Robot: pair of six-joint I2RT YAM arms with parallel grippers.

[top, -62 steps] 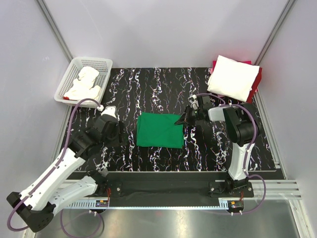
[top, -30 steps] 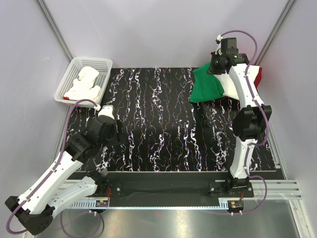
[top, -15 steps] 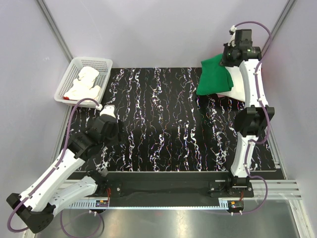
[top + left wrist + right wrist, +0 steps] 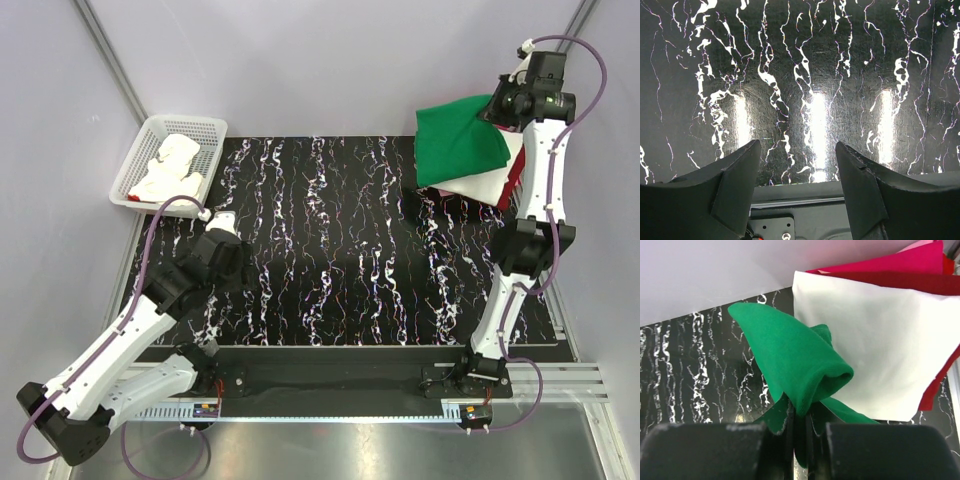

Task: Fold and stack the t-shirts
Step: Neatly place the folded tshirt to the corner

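Between the pinched fingers [image 4: 860, 450] of the right gripper [image 4: 799, 426], a fold of the green t-shirt [image 4: 795, 360] is clamped, its cloth draped above the white t-shirt [image 4: 880, 350], which lies on the red t-shirt [image 4: 890, 267] at the far right corner of the table [image 4: 330, 260]. Over the left side, the left gripper [image 4: 797, 150] hangs with fingers wide, empty

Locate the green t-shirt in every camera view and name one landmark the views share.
Top external: green t-shirt at upper right, gripped by the right end effector, over the white t-shirt.
Left wrist: not in it.
Right wrist: centre of the picture, pinched at the bottom edge.
Shared landmark: black marbled mat, seen in all three.
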